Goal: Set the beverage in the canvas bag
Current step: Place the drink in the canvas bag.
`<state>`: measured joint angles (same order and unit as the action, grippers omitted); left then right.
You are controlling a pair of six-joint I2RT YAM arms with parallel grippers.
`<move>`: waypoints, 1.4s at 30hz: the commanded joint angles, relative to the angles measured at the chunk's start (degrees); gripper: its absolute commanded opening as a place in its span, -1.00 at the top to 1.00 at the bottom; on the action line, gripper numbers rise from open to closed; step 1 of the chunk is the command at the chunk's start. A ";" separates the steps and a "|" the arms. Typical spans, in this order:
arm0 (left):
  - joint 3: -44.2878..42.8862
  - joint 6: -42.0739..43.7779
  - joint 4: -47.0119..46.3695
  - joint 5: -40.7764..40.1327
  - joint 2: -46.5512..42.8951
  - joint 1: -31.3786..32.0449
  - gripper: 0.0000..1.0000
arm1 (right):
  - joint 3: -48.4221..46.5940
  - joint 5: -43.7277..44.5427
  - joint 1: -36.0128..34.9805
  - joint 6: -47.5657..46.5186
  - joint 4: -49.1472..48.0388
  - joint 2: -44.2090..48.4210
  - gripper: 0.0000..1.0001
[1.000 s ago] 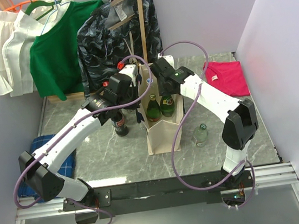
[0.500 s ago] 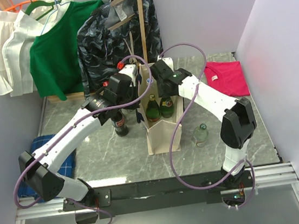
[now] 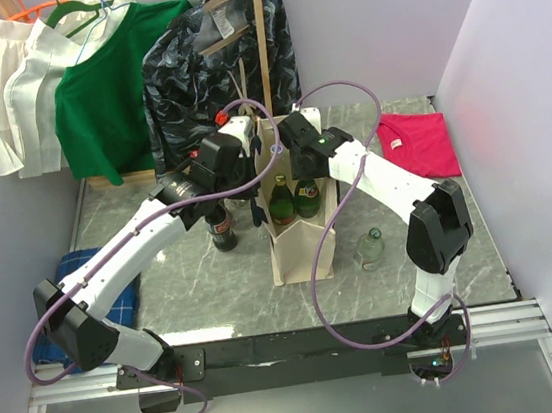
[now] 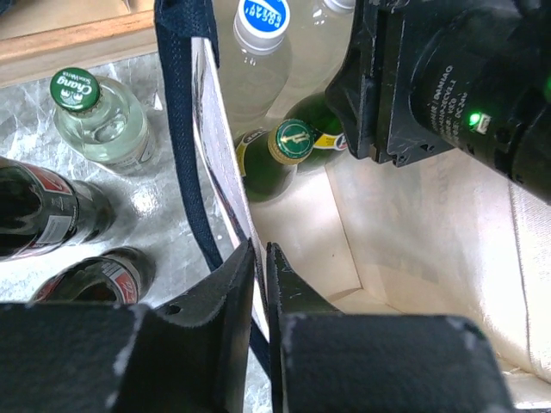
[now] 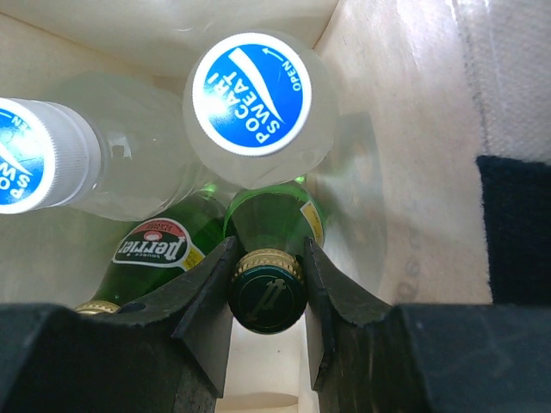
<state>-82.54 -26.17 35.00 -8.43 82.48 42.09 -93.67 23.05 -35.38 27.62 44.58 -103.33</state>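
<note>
Right wrist shows the right gripper (image 5: 267, 284) clamping a Perrier bottle (image 5: 274, 219), sunk slightly deeper into the canvas bag (image 5: 405, 129) whose wall the left gripper (image 4: 258, 258) apparently still pinches: release nears.

cream canvas bag (image 3: 298, 254) w/ navy handles (image 4: 181, 129), green bottle (image 5: 271, 217), blue-white cap (image 5: 250, 93)

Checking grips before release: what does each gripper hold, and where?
Right gripper: green bottle, by its neck below the cap. Left gripper: fingers straddle the canvas bag's side wall; grip unclear.
</note>
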 commanded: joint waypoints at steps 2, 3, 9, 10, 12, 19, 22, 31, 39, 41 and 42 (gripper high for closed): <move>-3.06 0.86 -1.96 -0.98 -0.12 0.19 0.66 | -0.46 5.34 0.66 -0.11 0.69 0.76 0.60; -2.98 0.86 -1.96 -0.98 -0.12 0.10 0.65 | -0.38 5.51 0.57 -0.11 0.69 0.93 0.52; -2.89 0.77 -2.13 -0.89 -0.04 0.19 0.63 | -0.55 6.57 0.66 0.16 1.39 1.11 0.21; -2.89 0.86 -2.13 -0.89 -0.04 0.19 0.63 | -0.55 6.66 0.66 0.24 1.56 1.11 0.20; -2.89 0.77 -2.13 -0.89 0.05 0.19 0.63 | -0.64 7.18 0.75 0.59 1.83 1.20 0.09; -2.89 0.86 -2.22 -1.07 0.05 0.19 0.63 | -0.81 7.54 0.66 0.60 2.01 2.08 -0.08; -2.89 0.69 -2.31 -1.07 0.05 0.19 0.62 | -1.25 7.45 0.66 0.42 2.27 2.17 -0.08; -2.97 0.42 -2.48 -1.15 -0.21 0.19 0.58 | -3.10 5.43 0.66 -0.11 2.09 3.92 -0.11; -3.50 0.69 -2.40 -1.24 -0.39 0.19 0.54 | -5.82 4.02 0.66 -0.19 2.71 7.17 -0.12; -3.59 0.86 -2.40 -1.24 -0.47 0.19 0.52 | -6.78 3.76 0.57 -0.28 2.88 7.79 -0.13; -3.50 0.77 -2.40 -1.24 -0.56 0.19 0.50 | -7.14 3.76 0.66 -0.20 3.23 8.23 -0.13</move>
<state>-83.26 -26.17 34.72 -8.91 82.48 42.09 -96.60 26.24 -35.31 27.79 47.13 -100.03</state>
